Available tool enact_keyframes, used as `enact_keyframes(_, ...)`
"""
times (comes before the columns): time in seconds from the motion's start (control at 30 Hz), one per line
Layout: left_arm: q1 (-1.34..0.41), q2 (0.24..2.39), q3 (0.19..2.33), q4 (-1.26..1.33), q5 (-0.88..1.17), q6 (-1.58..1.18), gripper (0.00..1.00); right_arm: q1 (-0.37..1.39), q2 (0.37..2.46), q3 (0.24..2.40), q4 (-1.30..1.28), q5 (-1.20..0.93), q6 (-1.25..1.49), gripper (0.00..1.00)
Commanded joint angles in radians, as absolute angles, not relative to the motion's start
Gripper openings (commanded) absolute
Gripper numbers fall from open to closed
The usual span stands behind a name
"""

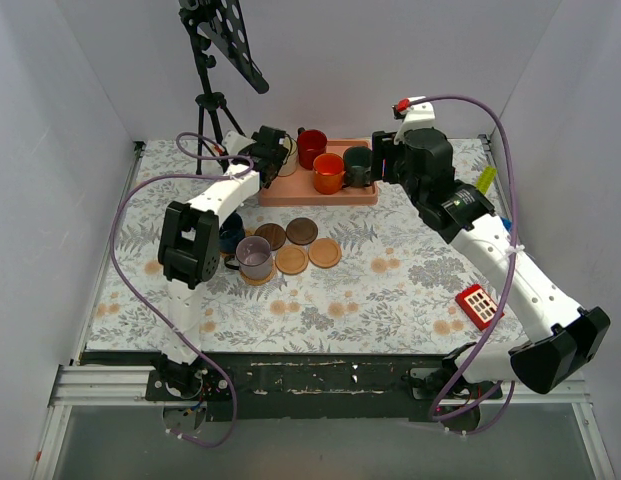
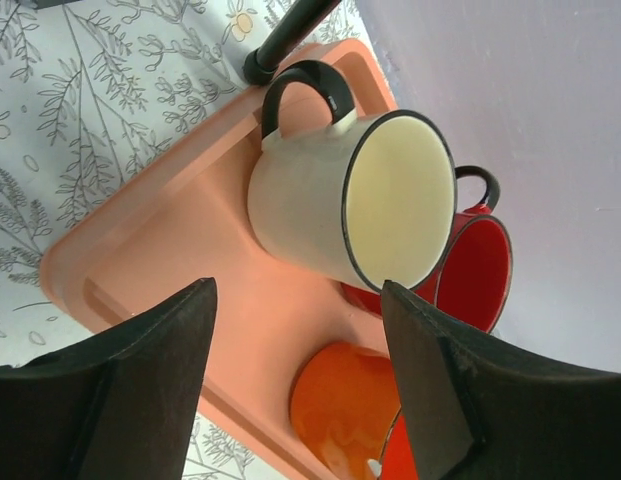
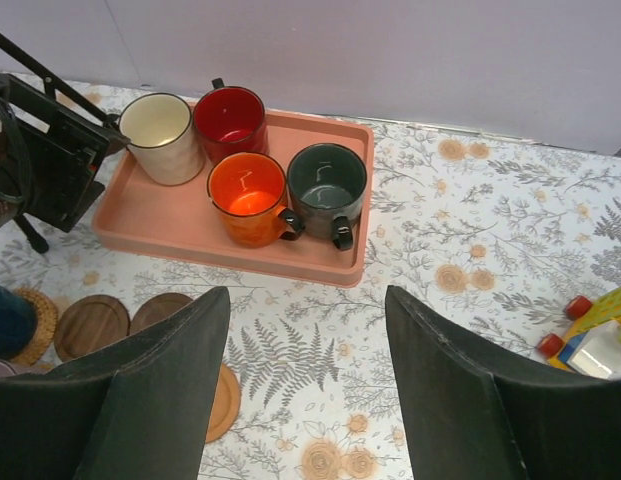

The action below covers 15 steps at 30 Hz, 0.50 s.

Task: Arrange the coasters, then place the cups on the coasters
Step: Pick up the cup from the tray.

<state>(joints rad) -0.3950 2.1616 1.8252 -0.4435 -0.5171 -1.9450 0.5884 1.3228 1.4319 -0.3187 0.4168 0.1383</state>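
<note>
The cream cup (image 2: 315,215) stands at a corner of the pink tray (image 3: 160,220), together with the red cup (image 3: 230,118), the orange cup (image 3: 248,195) and the dark green cup (image 3: 327,180); these four are not yet moved. On the desk (image 1: 390,290) in front of the tray, the grey-lilac cup (image 1: 255,255) already sits on a tan coaster (image 1: 257,278). The navy cup (image 1: 231,237), half hidden by the arm, seems to sit on another one. Four free coasters (image 1: 302,231) lie close together beside them. The left claw (image 2: 298,290) is open and empty, just before the cream cup, probably the next one to take. The right claw (image 3: 308,295) hangs wide open over the desk, holding nothing.
</note>
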Motion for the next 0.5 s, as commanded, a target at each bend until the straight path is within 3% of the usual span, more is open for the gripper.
enact_keyframes(0.0,-0.396,2.128,1.812,-0.348,-0.577,-1.967,0.66,0.569,1.295,1.468,-0.308,0.417,0.063,0.71)
enact_keyframes(0.47,-0.374,2.250,1.893,-0.350,-0.522,-1.980,0.62,0.522,1.322,1.463,-0.291,0.354,0.069,0.71)
